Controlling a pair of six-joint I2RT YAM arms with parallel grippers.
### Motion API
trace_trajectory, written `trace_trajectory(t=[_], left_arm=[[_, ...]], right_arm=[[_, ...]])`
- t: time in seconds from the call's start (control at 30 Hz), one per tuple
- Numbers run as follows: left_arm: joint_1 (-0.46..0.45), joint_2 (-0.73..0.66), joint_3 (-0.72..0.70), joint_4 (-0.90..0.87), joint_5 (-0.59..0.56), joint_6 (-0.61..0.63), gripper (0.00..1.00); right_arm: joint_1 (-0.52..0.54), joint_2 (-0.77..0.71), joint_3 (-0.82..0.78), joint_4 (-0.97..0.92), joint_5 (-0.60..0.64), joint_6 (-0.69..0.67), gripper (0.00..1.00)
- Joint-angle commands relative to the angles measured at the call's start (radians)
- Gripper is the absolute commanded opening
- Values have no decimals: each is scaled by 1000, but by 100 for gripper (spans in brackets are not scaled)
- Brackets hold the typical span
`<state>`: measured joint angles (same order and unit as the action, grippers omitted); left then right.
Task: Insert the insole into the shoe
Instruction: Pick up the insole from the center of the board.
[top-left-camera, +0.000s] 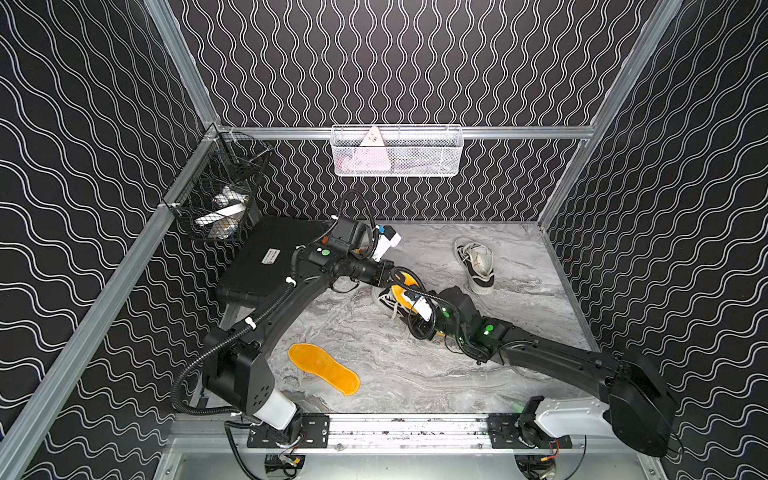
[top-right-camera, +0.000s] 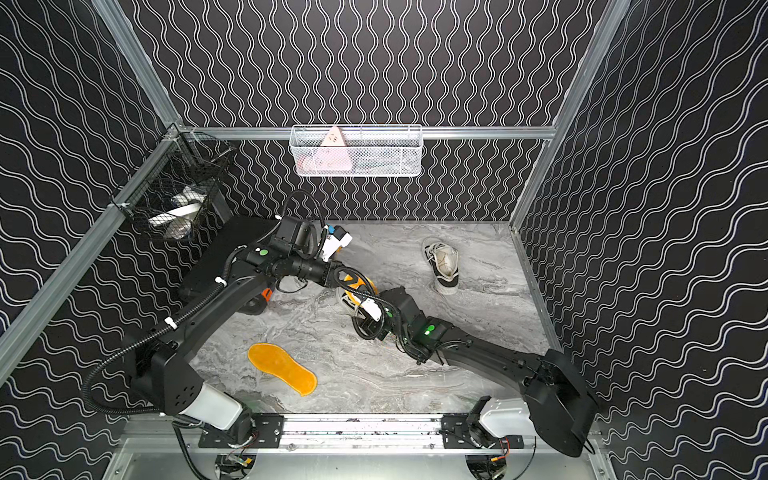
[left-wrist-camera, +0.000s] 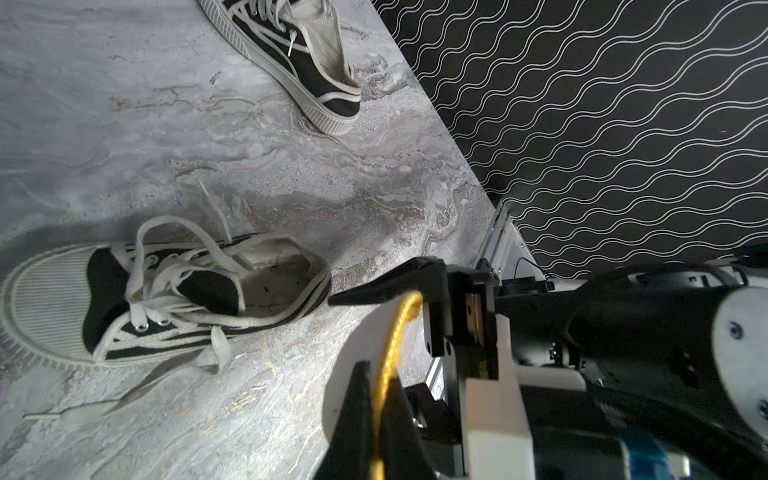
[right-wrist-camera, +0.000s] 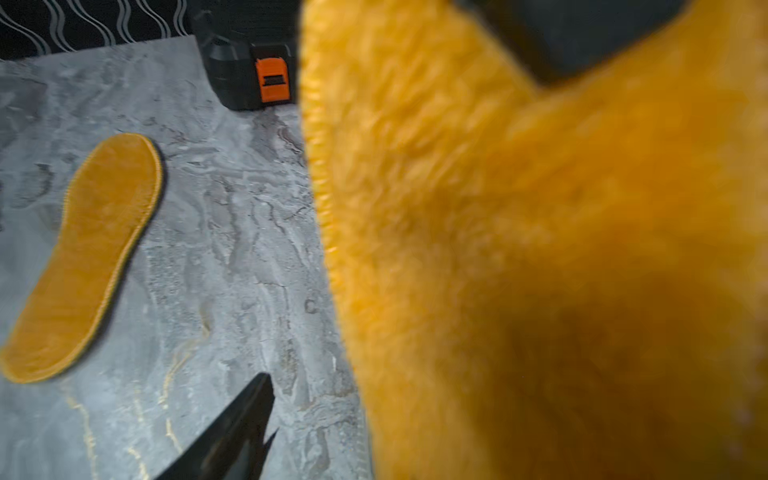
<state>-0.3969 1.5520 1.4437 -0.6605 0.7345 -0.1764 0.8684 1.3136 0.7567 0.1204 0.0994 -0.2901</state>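
The left gripper (left-wrist-camera: 377, 374) is clamped tight on the yellow edge of the insole (right-wrist-camera: 498, 249), which stands on edge between its two black fingers. The right gripper (top-left-camera: 402, 294) has its jaws spread wide about the same insole. In the right wrist view one finger (right-wrist-camera: 237, 432) stands clear of the fuzzy face. Whether the other finger touches it, I cannot tell. The insole hangs above the table (top-left-camera: 415, 374), just beside the heel opening of the shoe (left-wrist-camera: 166, 299) and not inside it. The shoe lies with loose laces under both wrists. A second shoe (top-left-camera: 476, 262) sits farther back, and a spare insole (top-left-camera: 324, 368) lies flat near the front.
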Motion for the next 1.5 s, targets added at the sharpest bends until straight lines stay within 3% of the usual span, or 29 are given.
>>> trace_trajectory(t=[0.0,0.3,0.47,0.8,1.3,1.43,1.47], left_arm=[[4,-7,-12,-28,-5,-25,0],[12,-21,-24,-19,2,-64,0],[16,-28,-44,13,-4,-105,0],[40,-71,-98,101,-60,-229,0],[45,-100,-129,129,-43,-216,0],[53,-107,-135,146,-31,-229,0],[57,-111,-139,154,-35,-242,0]], right_arm=[[1,5,-19,163,129,-87,77],[-1,19,-46,254,90,-161,81],[-14,38,-36,275,6,-139,83],[-21,69,-31,328,-38,-71,85],[-125,49,-7,235,-266,-17,60],[-134,45,-12,240,-308,-9,60],[-135,48,-11,238,-308,-8,64]])
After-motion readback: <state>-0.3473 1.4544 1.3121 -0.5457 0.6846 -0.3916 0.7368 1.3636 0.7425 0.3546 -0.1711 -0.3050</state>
